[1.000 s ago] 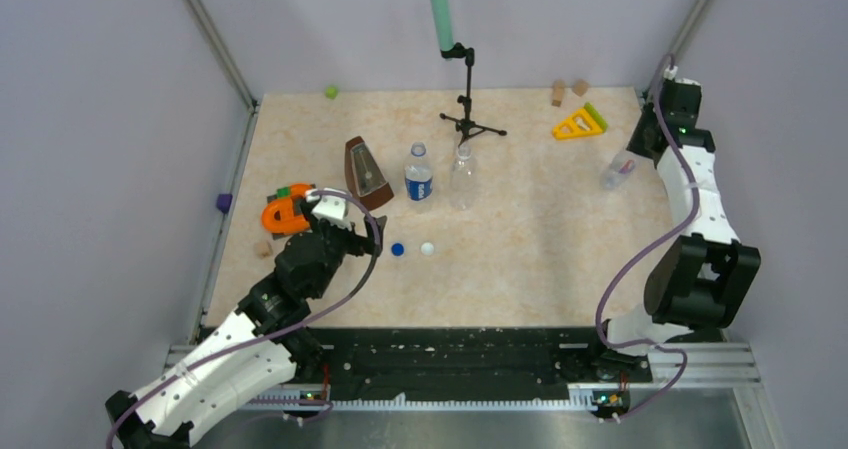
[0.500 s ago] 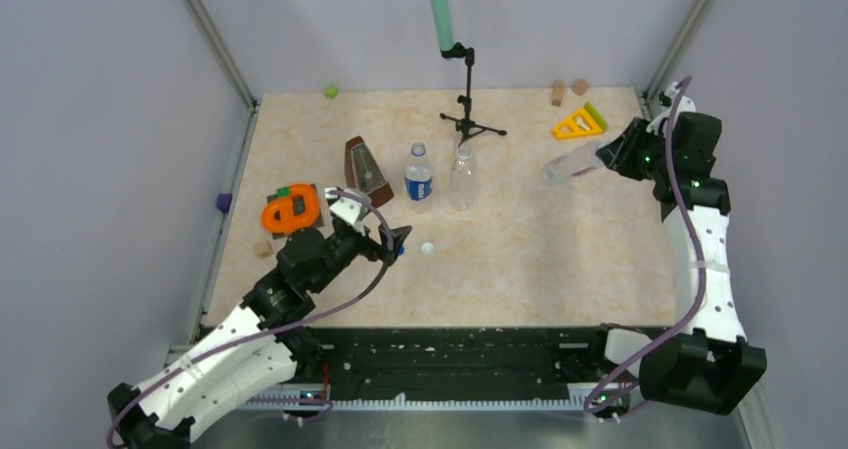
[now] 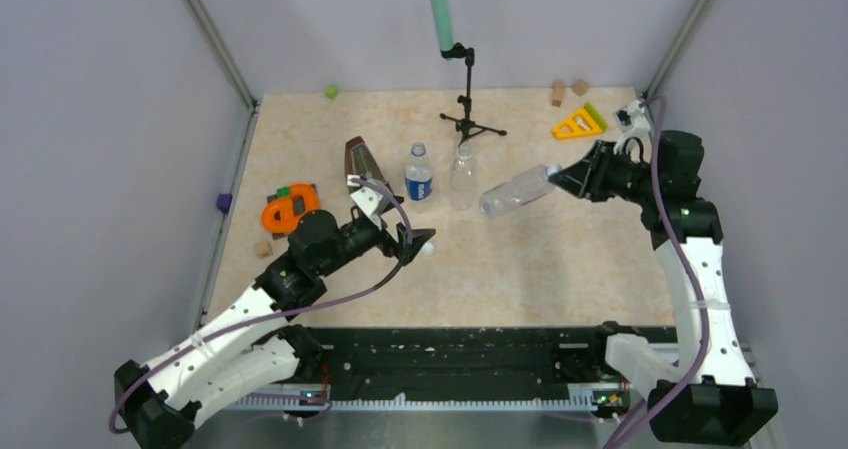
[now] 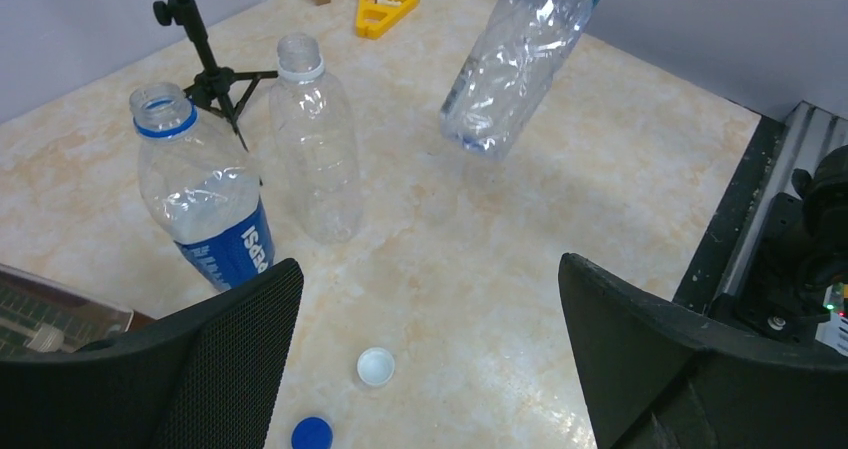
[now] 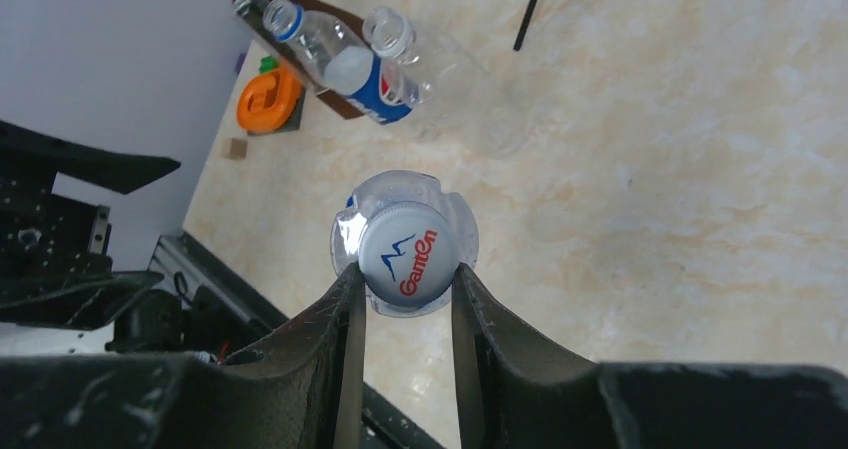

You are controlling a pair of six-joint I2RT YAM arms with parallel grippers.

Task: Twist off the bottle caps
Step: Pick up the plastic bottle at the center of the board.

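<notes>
While the right gripper (image 5: 406,277) had its two fingers pinched tight on the neck end of the third bottle (image 3: 514,191), right at its white cap (image 5: 405,259) with red lettering on top, that bottle hung in the air lying nearly flat, its base pointing toward the middle of the table (image 3: 560,259). So that cap was on, not unscrewed. From the left wrist view you could see the base floating above the tabletop, clear of everything. The left gripper (image 4: 430,319) was spread wide with nothing in it, hovering well above the two loose caps: the white cap (image 4: 376,366) and the dark blue cap (image 4: 312,434) lay flat on the table just beside each other, roughly between its fingers. A bit beyond them the labelled bottle (image 4: 205,204), blue and white, stood upright with its mouth open, and the plain clear bottle (image 4: 318,154) stood upright just beside it, also capless. Behind that pair was a little black tripod stand (image 3: 468,99) holding a green tube. Left of the bottles sat a brown metronome (image 3: 362,169), and further left an orange plastic thing (image 3: 290,209). Over in the far right corner there was a yellow triangle (image 3: 578,122) and a couple of wooden blocks (image 3: 558,92), well apart from the bottles.
</notes>
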